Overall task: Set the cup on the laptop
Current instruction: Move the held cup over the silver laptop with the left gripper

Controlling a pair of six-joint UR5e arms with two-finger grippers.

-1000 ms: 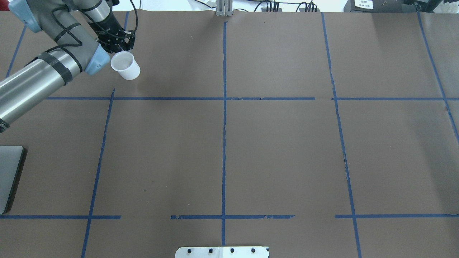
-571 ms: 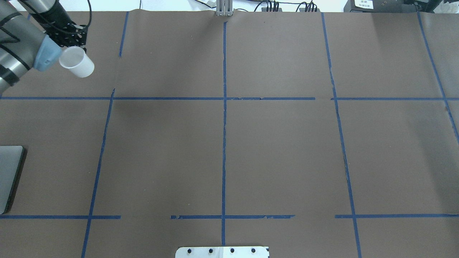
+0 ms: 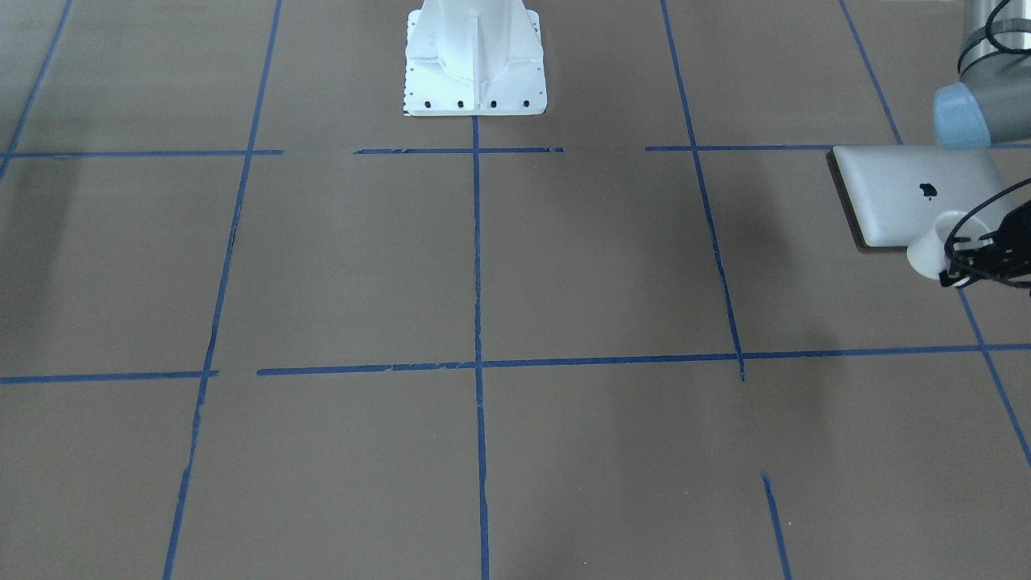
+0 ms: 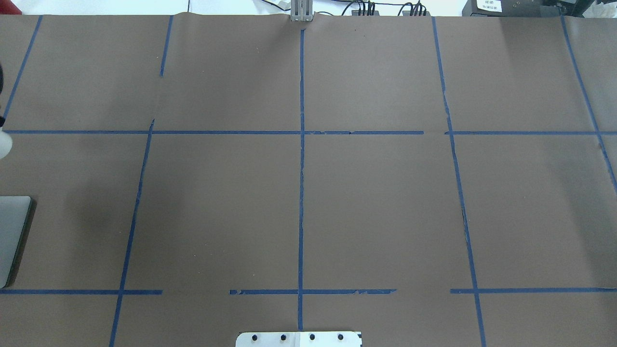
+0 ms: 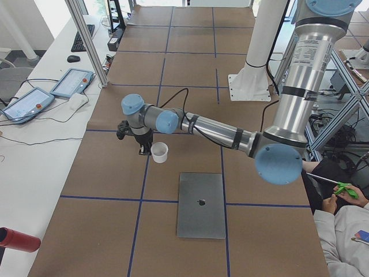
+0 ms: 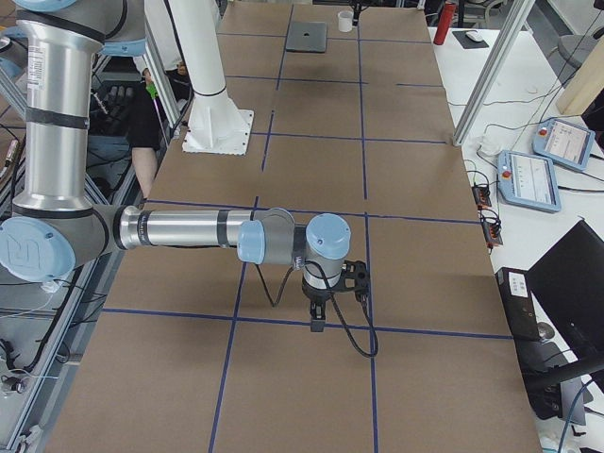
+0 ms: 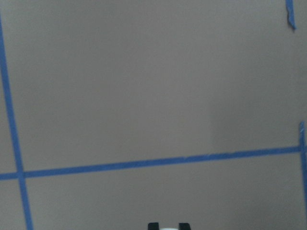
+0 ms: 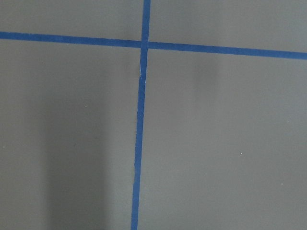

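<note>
The small white cup (image 3: 926, 248) hangs above the brown table in my left gripper (image 3: 962, 258), which is shut on its rim. It is just off the front edge of the closed silver-grey laptop (image 3: 902, 197). In the exterior left view the cup (image 5: 159, 152) and gripper (image 5: 145, 149) are beyond the laptop (image 5: 200, 205), apart from it. In the overhead view only a sliver of the cup (image 4: 2, 144) and the laptop's corner (image 4: 12, 236) show. My right gripper (image 6: 316, 316) hovers low over the table far from both; I cannot tell whether it is open or shut.
The white robot pedestal (image 3: 475, 56) stands at the table's robot side. Blue tape lines (image 4: 301, 193) grid the brown cover. Teach pendants (image 5: 69, 82) and a red bottle (image 5: 17, 239) lie on the side desk beyond the table.
My left arm has carried the cup left and toward the robot, almost out of the overhead view's left edge and nearer the laptop. The grip is unchanged.
</note>
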